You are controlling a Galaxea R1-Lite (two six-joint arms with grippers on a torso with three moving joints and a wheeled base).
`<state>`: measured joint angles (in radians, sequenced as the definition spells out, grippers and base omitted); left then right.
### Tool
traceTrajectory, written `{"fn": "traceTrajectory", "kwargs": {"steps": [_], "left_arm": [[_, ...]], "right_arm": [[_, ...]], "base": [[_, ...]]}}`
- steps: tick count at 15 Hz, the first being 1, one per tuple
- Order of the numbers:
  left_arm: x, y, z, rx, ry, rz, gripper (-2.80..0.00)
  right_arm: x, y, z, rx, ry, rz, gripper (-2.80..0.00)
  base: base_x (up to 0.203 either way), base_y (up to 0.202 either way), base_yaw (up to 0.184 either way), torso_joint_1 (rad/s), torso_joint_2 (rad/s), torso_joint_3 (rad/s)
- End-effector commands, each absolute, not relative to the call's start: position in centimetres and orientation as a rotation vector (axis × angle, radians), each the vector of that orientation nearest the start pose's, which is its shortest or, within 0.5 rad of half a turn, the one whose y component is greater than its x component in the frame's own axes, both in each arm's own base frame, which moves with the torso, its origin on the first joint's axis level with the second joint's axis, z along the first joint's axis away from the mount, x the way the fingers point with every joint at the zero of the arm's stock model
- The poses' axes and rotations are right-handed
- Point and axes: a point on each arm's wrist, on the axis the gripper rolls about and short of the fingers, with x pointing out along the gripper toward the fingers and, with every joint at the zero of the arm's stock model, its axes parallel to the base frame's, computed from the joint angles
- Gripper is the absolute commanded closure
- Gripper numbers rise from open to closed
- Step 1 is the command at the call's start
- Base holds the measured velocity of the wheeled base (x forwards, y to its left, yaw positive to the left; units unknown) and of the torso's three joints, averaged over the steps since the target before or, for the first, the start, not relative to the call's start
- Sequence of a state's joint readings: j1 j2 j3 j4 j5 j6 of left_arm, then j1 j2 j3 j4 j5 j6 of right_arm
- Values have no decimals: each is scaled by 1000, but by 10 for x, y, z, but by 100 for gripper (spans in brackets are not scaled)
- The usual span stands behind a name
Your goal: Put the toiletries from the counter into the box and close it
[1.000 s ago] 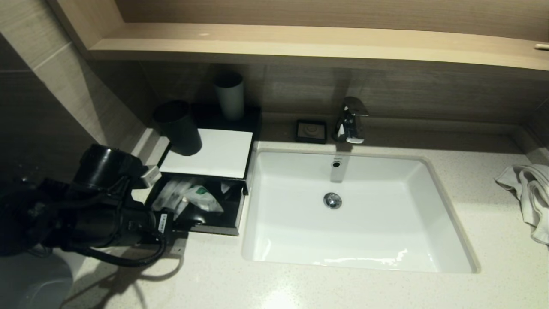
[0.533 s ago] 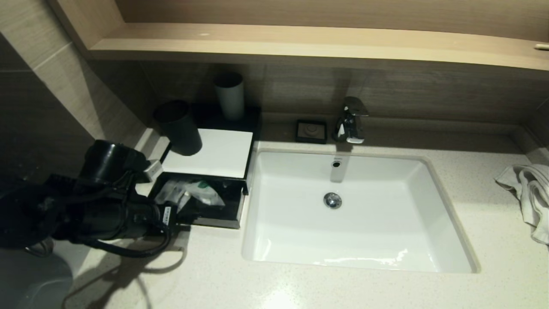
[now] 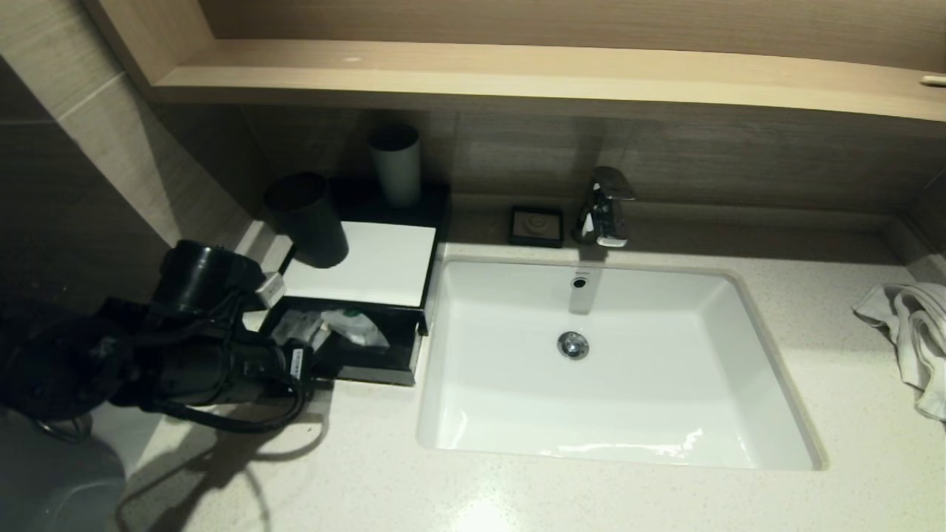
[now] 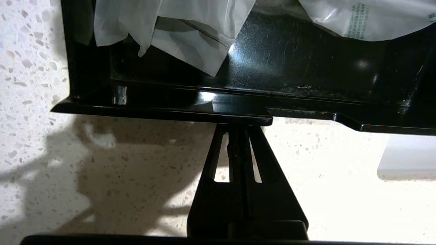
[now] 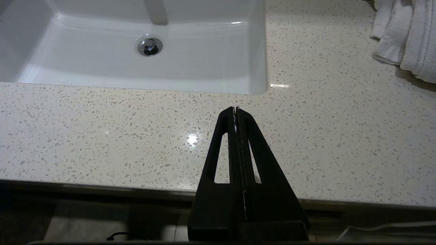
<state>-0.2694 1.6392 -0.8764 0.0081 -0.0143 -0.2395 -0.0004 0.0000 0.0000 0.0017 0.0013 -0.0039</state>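
The right gripper (image 5: 235, 109) is held pressed together above the near edge of the counter (image 5: 102, 136). Farther left, the left gripper (image 4: 238, 127), fingers pressed together, is set against the drawer front of the box (image 3: 355, 266). Just beyond its tips, the toiletries (image 3: 347, 329) are seen inside the partly open drawer.

My own black, cabled body

My left arm (image 3: 185, 355) is showing matte black cylindrical housings, looping black cables, a white label and a pale connector; my fingers (image 4: 262, 160) (image 5: 262, 160) are showing as slotted black triangular wedges.
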Motion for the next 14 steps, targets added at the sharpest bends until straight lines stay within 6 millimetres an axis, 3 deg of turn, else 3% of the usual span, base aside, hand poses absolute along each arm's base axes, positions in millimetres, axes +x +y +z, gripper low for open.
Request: {"fn": "traceTrajectory", "kwargs": {"steps": [1, 14], "left_arm": [[266, -74, 163, -139, 785, -174, 0], [276, -76, 165, -172, 715, -166, 0]], "right_arm": [[-23, 0, 75, -5, 2, 1, 0], [-23, 0, 75, -5, 2, 0, 0]], "base": [[0, 0, 0, 0, 0, 0], [0, 0, 0, 0, 0, 0]]}}
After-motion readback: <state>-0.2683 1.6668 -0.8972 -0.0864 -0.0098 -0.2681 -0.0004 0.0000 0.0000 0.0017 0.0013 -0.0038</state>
